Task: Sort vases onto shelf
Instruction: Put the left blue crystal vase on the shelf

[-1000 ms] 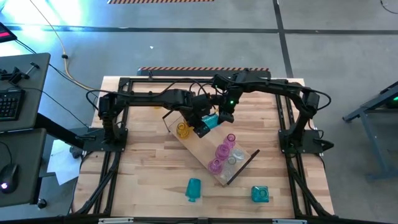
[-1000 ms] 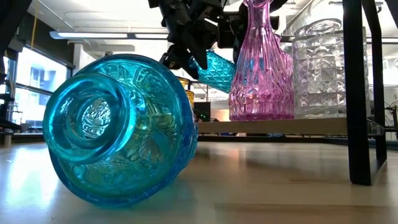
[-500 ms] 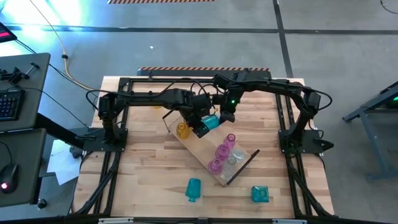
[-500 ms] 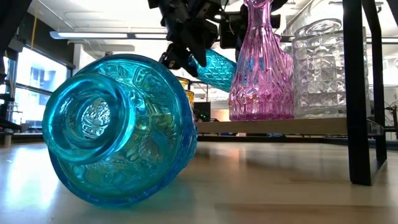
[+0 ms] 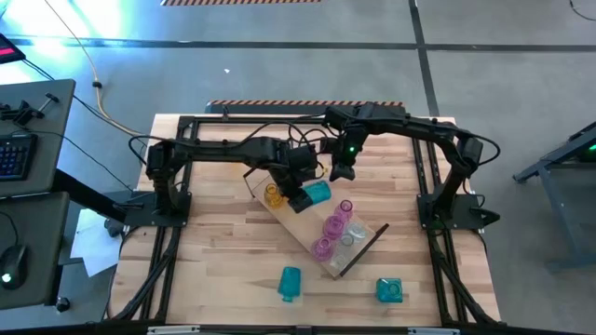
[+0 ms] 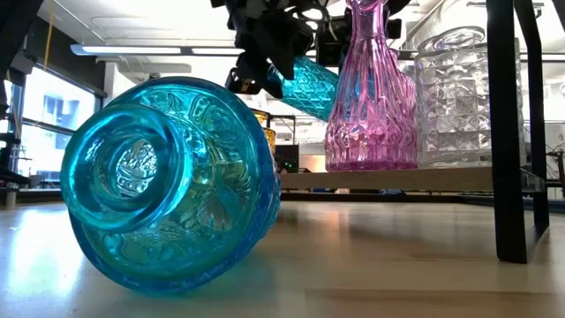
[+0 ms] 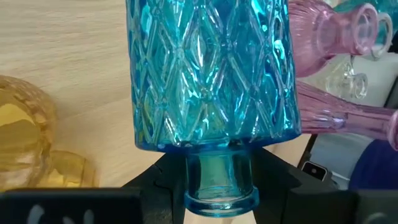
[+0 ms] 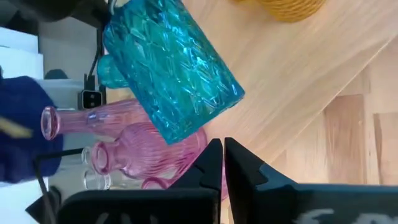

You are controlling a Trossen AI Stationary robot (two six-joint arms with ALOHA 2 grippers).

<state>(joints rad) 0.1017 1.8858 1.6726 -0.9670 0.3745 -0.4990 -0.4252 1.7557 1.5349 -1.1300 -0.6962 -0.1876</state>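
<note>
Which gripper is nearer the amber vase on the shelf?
Left. The left gripper, holding the teal diamond-cut vase by its neck, sits right beside the amber vase over the shelf. The right gripper hovers shut, farther off beyond the teal vase.

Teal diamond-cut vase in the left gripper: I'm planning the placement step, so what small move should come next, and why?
Probably tip it upright. The left gripper grips the teal diamond-cut vase by its neck, tilted above the shelf between the amber vase and pink vases.
</note>
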